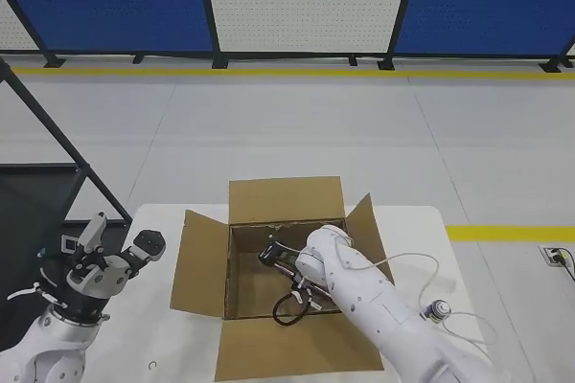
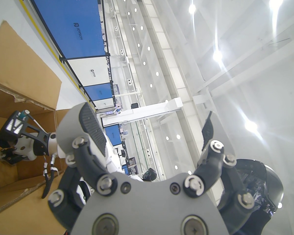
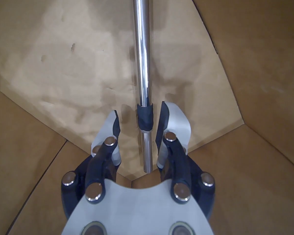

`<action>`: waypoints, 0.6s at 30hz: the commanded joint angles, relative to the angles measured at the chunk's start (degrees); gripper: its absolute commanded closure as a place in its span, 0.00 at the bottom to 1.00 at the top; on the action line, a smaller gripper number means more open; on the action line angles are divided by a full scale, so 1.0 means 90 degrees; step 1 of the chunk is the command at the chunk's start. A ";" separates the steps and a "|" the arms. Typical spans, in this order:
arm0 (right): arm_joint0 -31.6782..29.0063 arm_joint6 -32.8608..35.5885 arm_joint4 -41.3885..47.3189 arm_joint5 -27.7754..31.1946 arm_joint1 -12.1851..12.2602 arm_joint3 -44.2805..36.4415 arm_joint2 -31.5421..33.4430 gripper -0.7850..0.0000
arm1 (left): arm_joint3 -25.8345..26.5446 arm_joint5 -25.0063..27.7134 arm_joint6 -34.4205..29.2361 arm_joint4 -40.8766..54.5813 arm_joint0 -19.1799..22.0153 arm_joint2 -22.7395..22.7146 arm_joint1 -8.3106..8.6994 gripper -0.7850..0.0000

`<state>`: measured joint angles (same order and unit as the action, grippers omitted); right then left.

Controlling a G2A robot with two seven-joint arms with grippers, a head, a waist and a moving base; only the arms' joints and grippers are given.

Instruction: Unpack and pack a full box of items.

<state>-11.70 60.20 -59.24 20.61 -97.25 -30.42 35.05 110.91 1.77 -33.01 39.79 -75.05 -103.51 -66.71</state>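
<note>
An open cardboard box (image 1: 201,263) stands in the middle of the white table (image 1: 153,335). On its brown floor (image 3: 63,50) lies a shiny metal tube (image 3: 141,50) with a black band near one end. My right gripper (image 3: 139,110) is down inside the box, open, with one finger on each side of the banded part and a small gap to both. In the top view the right arm (image 1: 364,287) leans over the box's right wall. My left gripper (image 2: 148,113) is open and holds nothing; it points upward over the table's left end (image 1: 122,239).
The box's four flaps are folded outward, the near one (image 1: 297,349) lying toward the front edge. A small round object (image 1: 441,309) with a white cable sits on the table to the right of the box. A black frame (image 1: 38,124) stands left of the table.
</note>
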 commanded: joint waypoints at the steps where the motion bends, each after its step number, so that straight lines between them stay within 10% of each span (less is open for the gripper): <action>1: 0.0042 -0.0041 0.0012 -0.0008 -0.0054 0.0165 -0.0024 0.55 | 0.0001 0.0004 -0.0005 0.0007 -0.0007 -0.0005 0.0004 0.00; 13: 0.0193 -0.0314 0.0134 0.0105 -0.0333 0.0901 -0.0095 0.66 | 0.0006 0.0042 0.0005 0.0044 -0.0047 -0.0046 0.0029 0.00; 18: 0.0255 -0.0344 0.0121 0.0140 -0.0432 0.1096 -0.0129 0.96 | 0.0015 0.0054 0.0018 0.0067 -0.0068 -0.0056 0.0037 0.00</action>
<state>-9.51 57.16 -58.15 21.78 -100.99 -20.89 33.92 111.04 2.24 -32.87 40.38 -75.63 -104.01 -66.39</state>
